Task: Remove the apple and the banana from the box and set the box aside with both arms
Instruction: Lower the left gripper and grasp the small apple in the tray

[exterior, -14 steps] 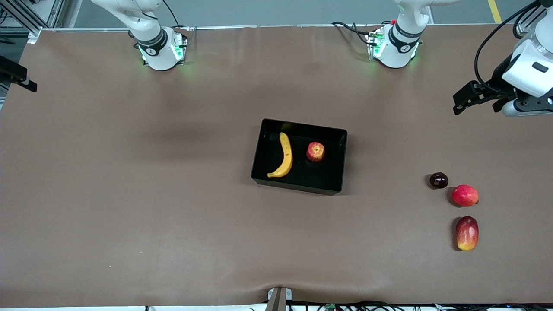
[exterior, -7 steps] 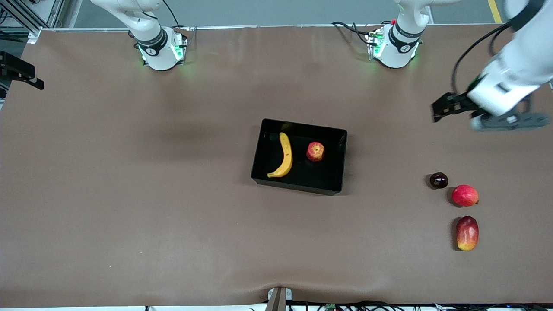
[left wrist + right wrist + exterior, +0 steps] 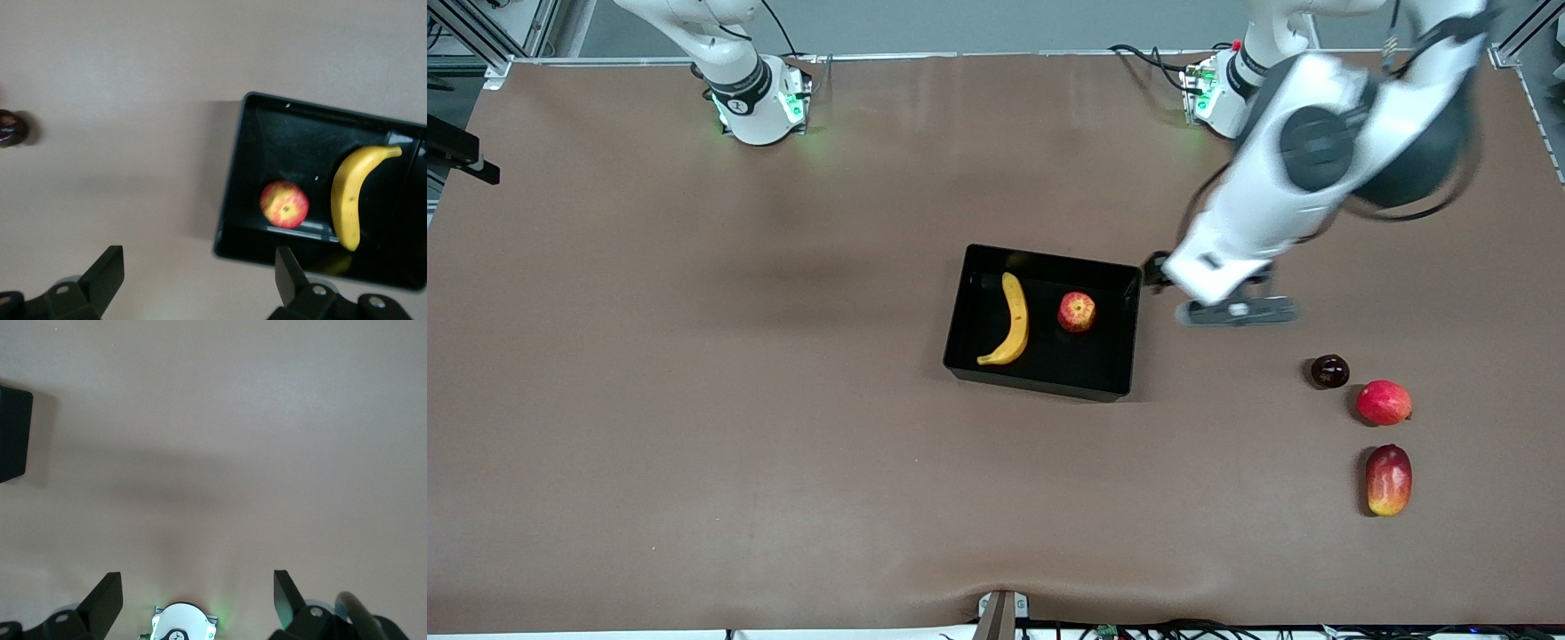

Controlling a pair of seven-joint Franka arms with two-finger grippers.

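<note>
The left gripper (image 3: 199, 283), jaws spread and empty, hangs over bare brown tabletop just beside the glossy black plastic box (image 3: 1125, 338). Inside lie the small round red-yellow apple (image 3: 1077, 312), nearest that gripper, and the smooth curved yellow banana (image 3: 1011, 320). The right gripper (image 3: 197, 600) waits spread over its own base. Judged so, all 3 steps remain.
</note>
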